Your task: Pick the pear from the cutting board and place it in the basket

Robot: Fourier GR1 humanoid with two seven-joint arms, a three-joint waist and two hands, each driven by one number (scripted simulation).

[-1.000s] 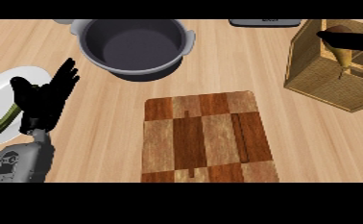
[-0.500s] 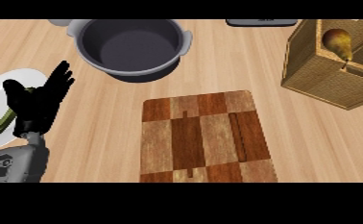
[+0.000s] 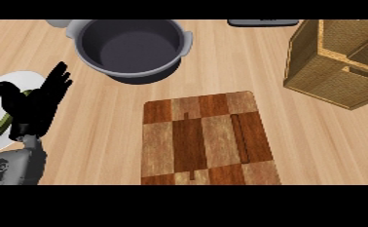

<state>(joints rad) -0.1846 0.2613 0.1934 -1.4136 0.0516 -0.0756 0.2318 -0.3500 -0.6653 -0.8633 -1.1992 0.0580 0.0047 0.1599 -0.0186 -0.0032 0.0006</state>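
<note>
The wooden cutting board lies in the middle of the counter with nothing on it. The wicker basket stands at the right edge, partly cut off. I see only its woven walls and no pear anywhere in the head view. My left hand rests at the left, open with fingers pointing up, over a white plate. My right hand does not show.
A dark grey pot with two handles stands at the back, left of centre. The white plate at the left edge holds something green, mostly hidden by my left hand. A flat dark object lies at the back right.
A second ago my right hand was over the basket; it has since left the view. The pear showed inside the basket half a second ago and is hidden now. My left hand barely shifted.
</note>
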